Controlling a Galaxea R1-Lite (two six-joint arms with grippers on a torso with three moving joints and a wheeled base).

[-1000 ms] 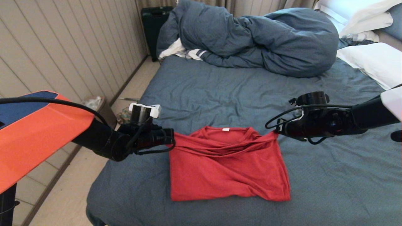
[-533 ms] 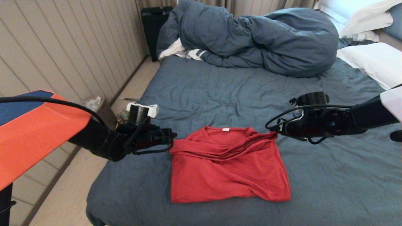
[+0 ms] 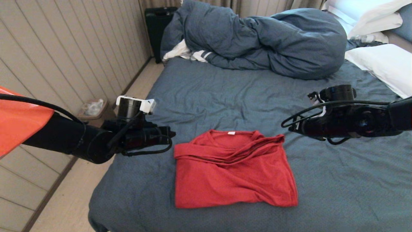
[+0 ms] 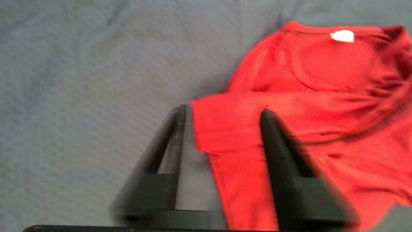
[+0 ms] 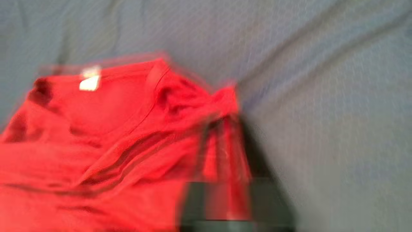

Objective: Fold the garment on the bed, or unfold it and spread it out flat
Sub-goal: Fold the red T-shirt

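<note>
On the near middle of the bed (image 3: 225, 96) lies one folded red garment (image 3: 231, 174). Only the wrist views show the fingers: the left gripper (image 4: 222, 111) stands partly open over the shirt's left corner, holding nothing; the right gripper (image 5: 222, 129), blurred, is closed and empty.

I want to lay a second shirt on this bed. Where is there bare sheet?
Bare sheet lies between the red T-shirt and the bunched duvet, and right of the shirt below the right gripper. The head end is crowded with duvet and pillows; the left gripper hangs by the shirt's left corner.
</note>
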